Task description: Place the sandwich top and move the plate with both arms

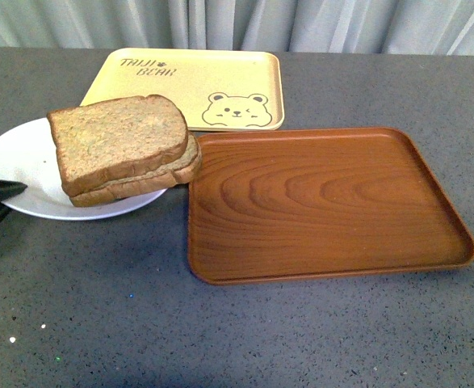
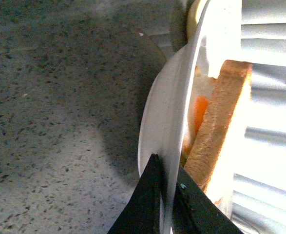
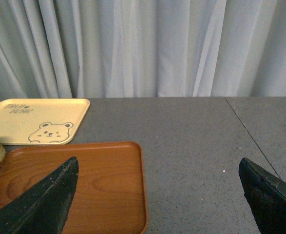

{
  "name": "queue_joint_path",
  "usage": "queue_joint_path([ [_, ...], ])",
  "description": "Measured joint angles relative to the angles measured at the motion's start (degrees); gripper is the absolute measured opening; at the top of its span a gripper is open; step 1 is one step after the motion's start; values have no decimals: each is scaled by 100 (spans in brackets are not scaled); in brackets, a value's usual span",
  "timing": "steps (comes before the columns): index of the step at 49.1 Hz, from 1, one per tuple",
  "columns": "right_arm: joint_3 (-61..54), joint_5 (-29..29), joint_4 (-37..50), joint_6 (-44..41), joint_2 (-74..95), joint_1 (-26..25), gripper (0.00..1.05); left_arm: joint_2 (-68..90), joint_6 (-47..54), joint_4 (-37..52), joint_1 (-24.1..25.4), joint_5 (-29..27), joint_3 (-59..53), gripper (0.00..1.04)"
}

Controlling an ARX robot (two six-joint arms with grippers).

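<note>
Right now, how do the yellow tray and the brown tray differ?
The yellow tray is pale with a bear print and lettering; the brown tray is plain wood-grain. The yellow tray looks smaller than the brown tray. The yellow tray lies further back; the brown tray lies nearer, beside the plate. Both are rounded rectangles lying flat on the table.

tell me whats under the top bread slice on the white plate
A second bread slice lies under the sandwich top, resting on the plate. The left wrist view shows an orange patch at the bread's edge; the rest is covered.
</note>
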Motion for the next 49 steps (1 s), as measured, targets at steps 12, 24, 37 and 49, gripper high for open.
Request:
queue_joint_path([
  [12, 0, 0, 0, 0, 0, 0, 96, -927, -232, -404, -120, -15, 101, 2],
  [24, 0, 0, 0, 0, 0, 0, 96, -970, -310, -911, -608, -212, 789, 2],
  [37, 0, 0, 0, 0, 0, 0, 96, -219, -315, -1633, -1239, -470, 2090, 2],
  [49, 0, -2, 0, 0, 0, 0, 96, 706, -262, -2369, -1539, -706, 3285, 2],
])
